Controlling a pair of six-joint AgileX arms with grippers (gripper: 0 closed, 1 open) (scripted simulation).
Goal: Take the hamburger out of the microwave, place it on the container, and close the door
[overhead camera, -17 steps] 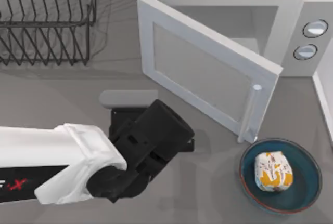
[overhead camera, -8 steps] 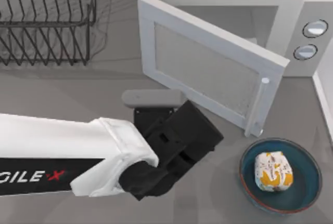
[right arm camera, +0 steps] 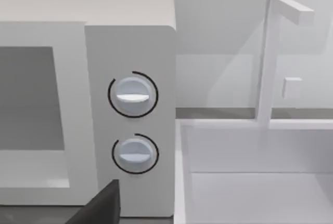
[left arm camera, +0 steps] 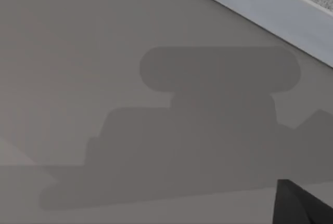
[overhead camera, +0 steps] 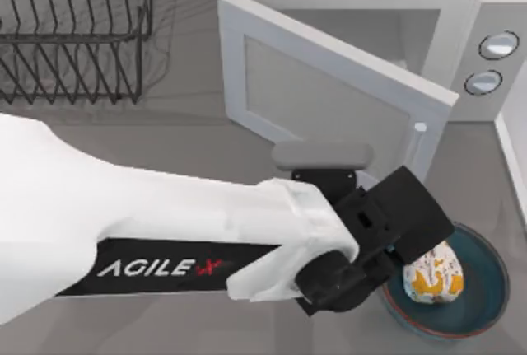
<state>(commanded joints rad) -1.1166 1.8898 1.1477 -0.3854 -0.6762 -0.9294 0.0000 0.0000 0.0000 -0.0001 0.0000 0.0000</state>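
Observation:
The hamburger [overhead camera: 434, 273], a white-wrapped lump with orange patches, rests in the blue container [overhead camera: 486, 305] at the table's front right. The white microwave [overhead camera: 461, 50] stands at the back right. Its door [overhead camera: 329, 108] hangs half open, with the bar handle [overhead camera: 414, 157] toward the bowl. My left arm reaches across from the left, and its black left gripper [overhead camera: 375, 244] hovers in front of the door, over the bowl's left rim. The left wrist view looks down on grey table with the door's lower edge [left arm camera: 260, 5]. The right wrist view faces the microwave's knobs [right arm camera: 132, 96].
A black wire dish rack [overhead camera: 74, 34] stands at the back left. A white raised edge [overhead camera: 515, 157] runs along the table's right side, and the right wrist view shows a white basin [right arm camera: 250, 182] beside the microwave.
My left arm has swept to the right along the front of the door, reaching the bowl's left rim. The door swung slightly further toward the microwave. The hamburger has not moved.

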